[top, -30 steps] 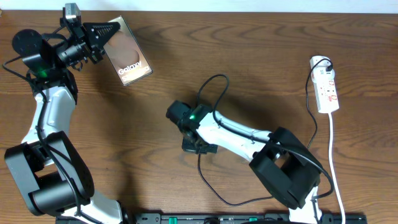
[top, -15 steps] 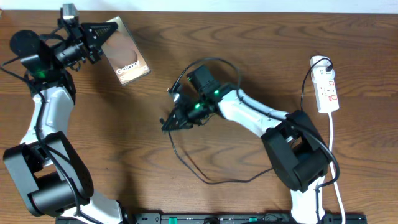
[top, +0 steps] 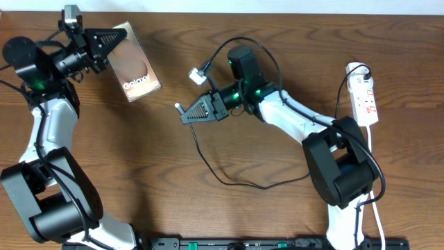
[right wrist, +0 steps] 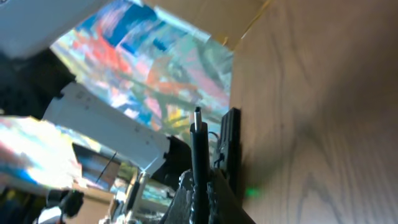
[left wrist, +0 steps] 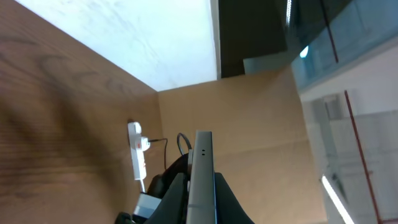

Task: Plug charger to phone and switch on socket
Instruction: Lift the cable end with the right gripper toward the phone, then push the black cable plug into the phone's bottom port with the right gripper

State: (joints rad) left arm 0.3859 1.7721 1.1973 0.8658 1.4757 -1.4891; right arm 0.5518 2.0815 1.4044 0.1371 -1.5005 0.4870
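My left gripper (top: 104, 43) is shut on the phone (top: 133, 64), a light beige handset with a brownish oval and white "Galaxy" lettering, held up at the table's upper left. In the left wrist view the phone (left wrist: 201, 174) shows edge-on between the fingers. My right gripper (top: 198, 111) is shut on the charger, a thin black cable (top: 208, 163) whose small plug tip (top: 179, 106) points left toward the phone. In the right wrist view the plug (right wrist: 198, 140) sticks up past the fingers. The white socket strip (top: 365, 101) with red markings lies at the right edge.
The charger cable loops over the table below and above the right arm. A white cord (top: 375, 201) runs from the socket down the right side. The socket also shows far off in the left wrist view (left wrist: 136, 158).
My right gripper rose from the table's middle and swung up and left, carrying the charger plug, now pointing at the phone. The left gripper shifted the phone slightly left and down.
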